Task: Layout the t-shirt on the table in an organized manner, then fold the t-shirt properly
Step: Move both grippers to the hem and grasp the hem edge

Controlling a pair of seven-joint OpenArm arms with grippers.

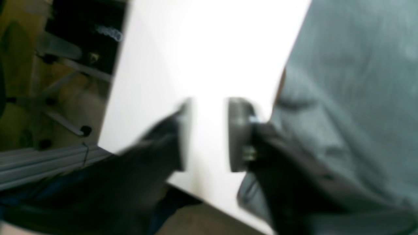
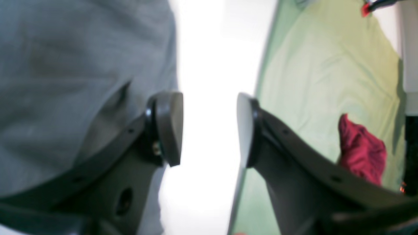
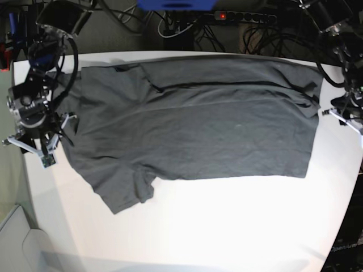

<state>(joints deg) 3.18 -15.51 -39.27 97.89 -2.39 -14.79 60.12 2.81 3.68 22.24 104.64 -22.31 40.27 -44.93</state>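
Two grippers you see at the table [image 3: 227, 226] edges, one on each side of the t-shirt [image 3: 193, 124], which lies spread flat over the far half. Your left gripper [image 1: 209, 133] has its jaws apart over bare white, holding nothing. Your right gripper [image 2: 210, 127] also stands apart and empty beside the cloth.

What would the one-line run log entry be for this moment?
phase: layout | t-shirt: spread on table, far edge folded over | left gripper: open, empty, beside hem | right gripper: open, empty, beside neck end
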